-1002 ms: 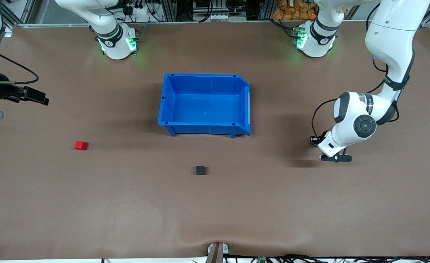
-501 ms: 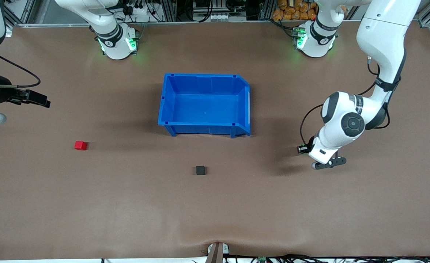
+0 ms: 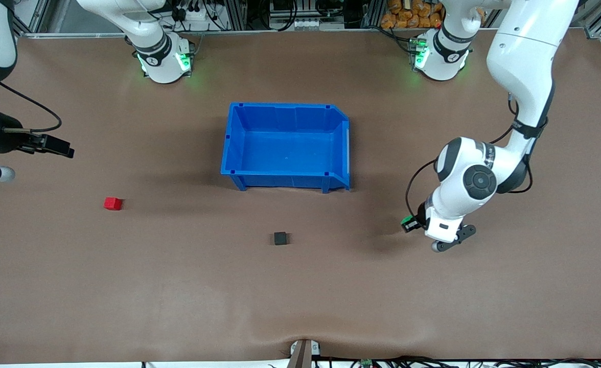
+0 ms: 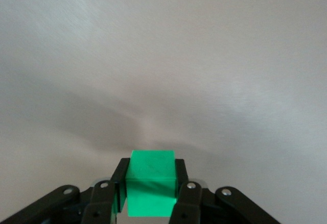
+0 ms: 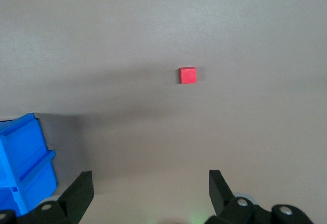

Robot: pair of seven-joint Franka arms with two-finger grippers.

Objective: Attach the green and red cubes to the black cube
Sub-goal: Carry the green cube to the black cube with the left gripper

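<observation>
The green cube [image 4: 152,183] is clamped between the fingers of my left gripper [image 3: 408,224], which is shut on it over bare table toward the left arm's end from the black cube [image 3: 280,238]. The black cube sits alone on the table, nearer to the front camera than the blue bin. The red cube [image 3: 112,203] lies toward the right arm's end and also shows in the right wrist view as a small red cube [image 5: 187,75]. My right gripper [image 3: 58,147] hangs open and empty above the table at the right arm's end, short of the red cube.
An empty blue bin [image 3: 285,176] stands mid-table between the two arm bases; its corner [image 5: 23,163] shows in the right wrist view. Brown table surface surrounds the cubes. A small fixture [image 3: 303,352] sits at the table's front edge.
My left arm has carried the green cube toward the black cube. The right gripper has drifted slightly toward the red cube. The cubes on the table have not moved.
</observation>
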